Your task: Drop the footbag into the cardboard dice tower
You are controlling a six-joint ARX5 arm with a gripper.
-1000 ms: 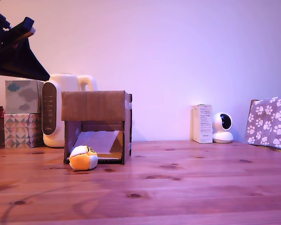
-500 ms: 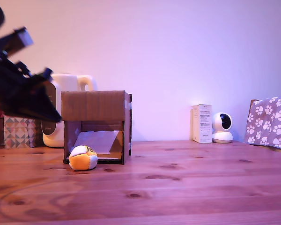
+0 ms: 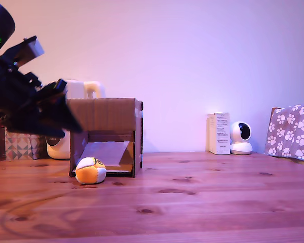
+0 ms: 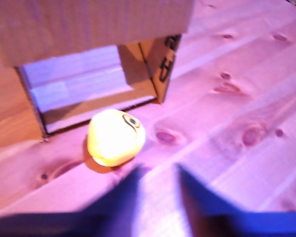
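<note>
Gripper (image 4: 158,180): dark, blurred at the near edge of the wrist view; its two fingers (image 4: 126,185) stood spread with bare wood showing between them, holding nothing. In the exterior view the gripper (image 3: 66,119) hung in the air at that view's left, in front of the upper corner of the box.

Footbag (image 4: 116,137): just beyond the fingertips and a little off to one side of the gap, untouched, resting on the wooden table (image 4: 246,98). Pale yellow in the wrist view with a small dark ring mark; orange below and pale above in the exterior view, where the footbag (image 3: 90,170) lay below the jaws.

Cardboard dice tower (image 4: 89,29): directly behind the footbag, farther from the jaws. Brown, solid upper front; lower opening showed a pale slanted ramp (image 3: 107,153). The footbag sat at the mouth of that opening, outside it.

White kettle (image 3: 83,90): behind the tower, partly hidden by the arm.
</note>
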